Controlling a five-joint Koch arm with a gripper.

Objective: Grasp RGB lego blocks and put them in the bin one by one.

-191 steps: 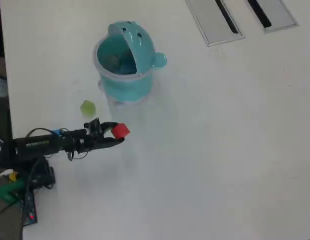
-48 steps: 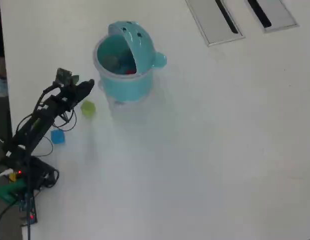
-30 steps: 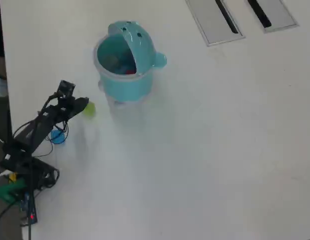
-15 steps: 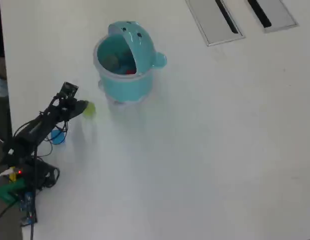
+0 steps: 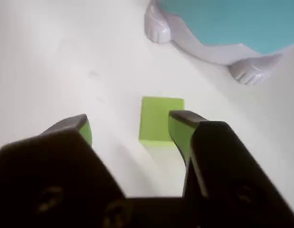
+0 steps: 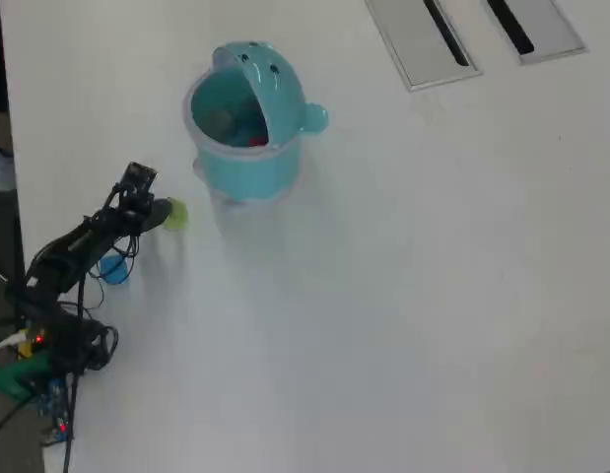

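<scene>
Gripper (image 5: 130, 126) part open, w/ nothing in it, closing in on the yellow-green block (image 5: 158, 118), which sits on the table just beside the bin (image 6: 247, 128) (red already inside). Next: straddle, then squeeze.

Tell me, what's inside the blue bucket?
In the overhead view the bin stands with its lid flipped up. Something red lies inside, probably a block. The wall and lid hide the rest of the bottom, so I can't tell if more is there.
</scene>
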